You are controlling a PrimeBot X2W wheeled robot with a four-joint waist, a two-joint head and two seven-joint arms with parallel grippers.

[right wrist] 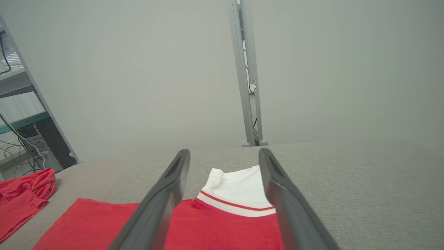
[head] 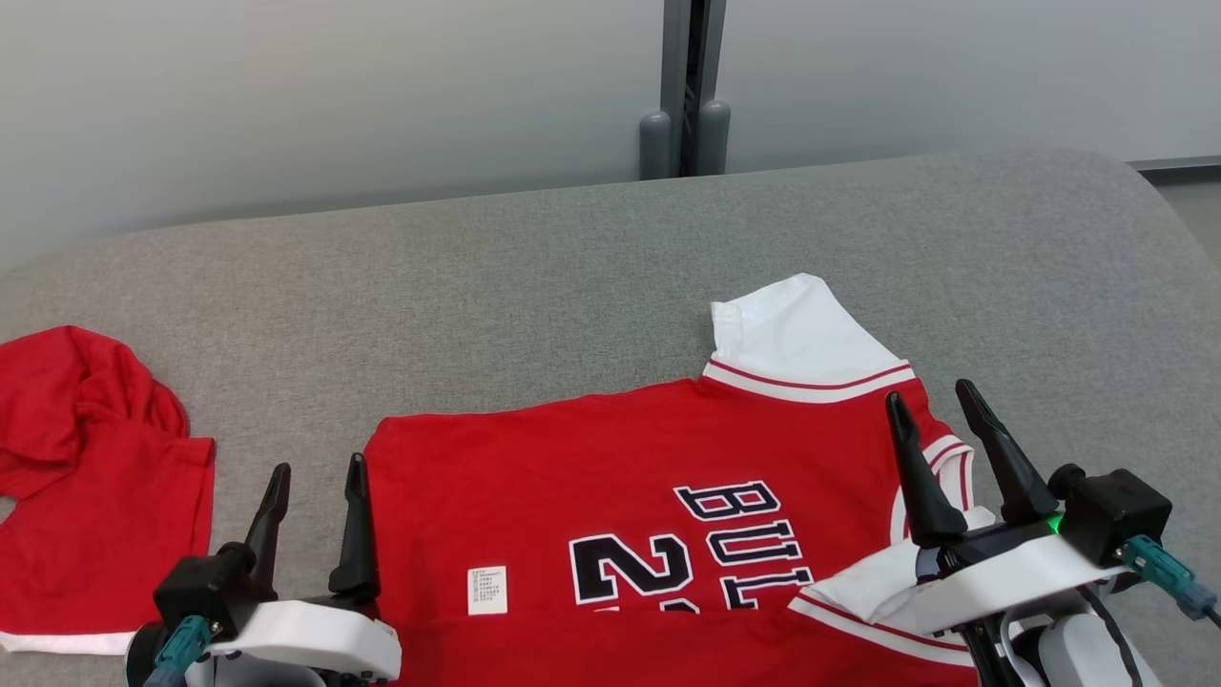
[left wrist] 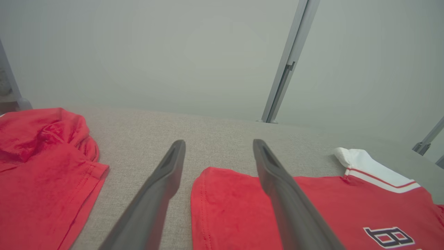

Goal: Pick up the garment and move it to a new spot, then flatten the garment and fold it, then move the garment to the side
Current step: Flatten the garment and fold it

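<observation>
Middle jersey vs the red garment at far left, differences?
The jersey lies spread flat; the left garment is bunched up at its far end. The jersey shows dark lettering and white sleeves; the left garment is plain red with a white hem band. Both are red, on the grey surface.

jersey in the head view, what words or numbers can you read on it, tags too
"BU" - dark letters on the red jersey, lying sideways; the next letter is cut off.
"2" - big number beside them; a second digit is cut off.
White tag on the jersey: print too small to read.
</observation>
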